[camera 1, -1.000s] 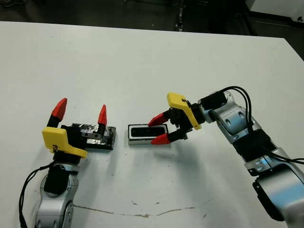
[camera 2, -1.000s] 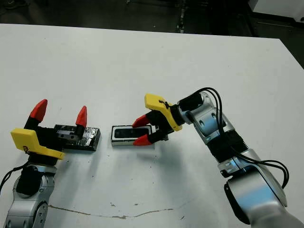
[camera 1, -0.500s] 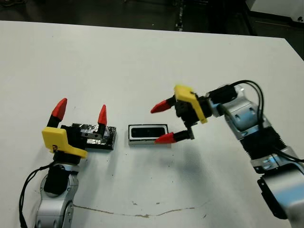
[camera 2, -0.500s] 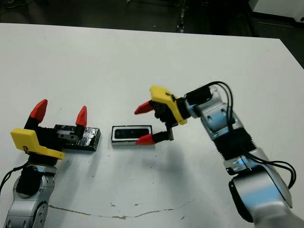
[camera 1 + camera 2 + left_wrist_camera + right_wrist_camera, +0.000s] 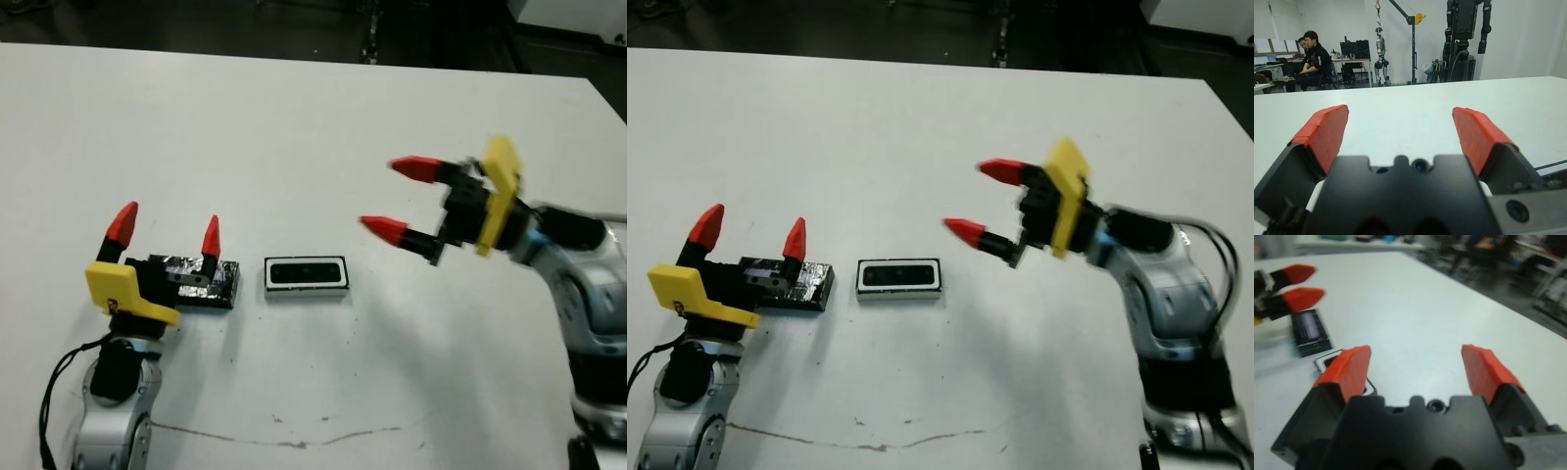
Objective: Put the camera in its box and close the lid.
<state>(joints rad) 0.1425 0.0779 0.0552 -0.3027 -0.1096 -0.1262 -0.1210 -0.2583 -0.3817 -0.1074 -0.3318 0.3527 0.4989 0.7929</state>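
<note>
The camera (image 5: 307,273) lies seated in the box (image 5: 268,275) on the bench (image 5: 294,127); the lid (image 5: 201,280) sits just beside it, under the left gripper (image 5: 165,231), fingers apart; the right gripper (image 5: 404,196) hangs spread, empty; grasp the lid squarely, then lower it level over the box.

White table (image 5: 294,127), dark floor beyond, pale walls, desks, crane hoist (image 5: 1413,19)
</note>
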